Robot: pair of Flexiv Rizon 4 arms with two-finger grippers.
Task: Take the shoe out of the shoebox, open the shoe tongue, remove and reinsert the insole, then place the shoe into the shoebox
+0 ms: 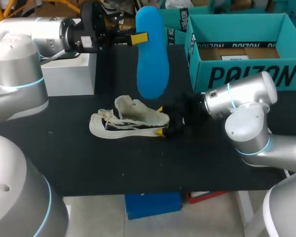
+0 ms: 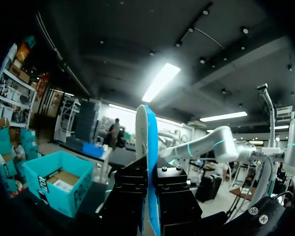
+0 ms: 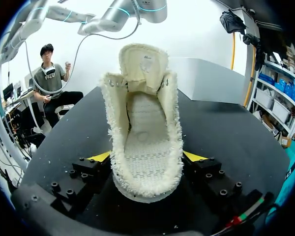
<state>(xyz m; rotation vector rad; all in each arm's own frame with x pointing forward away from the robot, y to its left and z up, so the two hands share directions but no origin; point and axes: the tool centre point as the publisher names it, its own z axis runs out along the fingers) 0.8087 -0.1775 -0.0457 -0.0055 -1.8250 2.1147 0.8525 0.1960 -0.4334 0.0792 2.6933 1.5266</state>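
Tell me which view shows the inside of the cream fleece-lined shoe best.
The right wrist view: it looks straight into the cream fleece-lined shoe, tongue raised, footbed bare. The head view shows it only side-on on the black table. The left wrist view misses it, showing just the flat blue insole.

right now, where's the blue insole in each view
Head view: the insole held upright by the left gripper, above the shoe.
Left wrist view: insole edge-on between that gripper's fingers.
Right wrist view: not in it.
Landmark: the teal shoebox, right of the insole in the head view, beside the gripper in the left wrist view.
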